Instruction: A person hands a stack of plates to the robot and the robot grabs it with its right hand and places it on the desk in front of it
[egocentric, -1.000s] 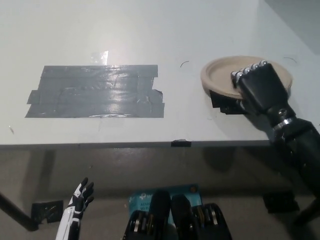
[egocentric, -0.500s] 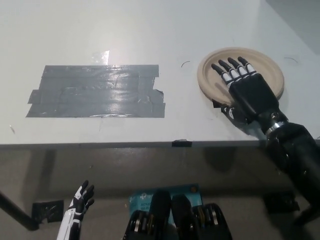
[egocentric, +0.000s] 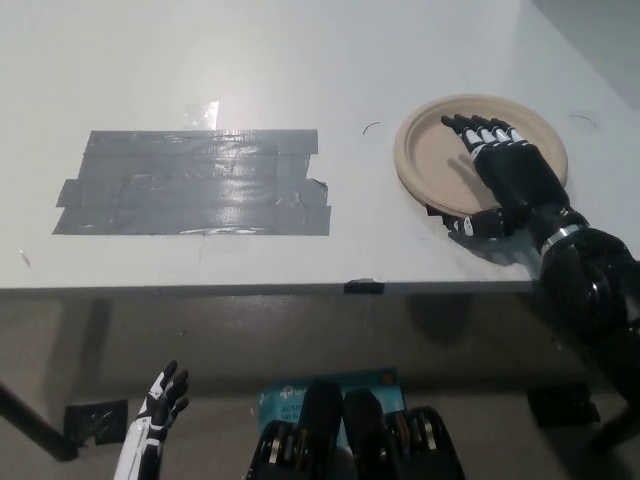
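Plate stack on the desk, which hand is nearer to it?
Right. The right hand is spread open over the plate stack; the left hand hangs below the desk edge, far off.

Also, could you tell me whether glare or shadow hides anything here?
Head view: light glints off the grey tape, hiding nothing; the right hand throws a dark shadow beside the plates; below the desk it is dim, the left hand visible.

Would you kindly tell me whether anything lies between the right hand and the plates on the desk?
Nothing visible does. The open right hand is directly over the plates, which sit flat on the desk. The left hand hangs at lower left.
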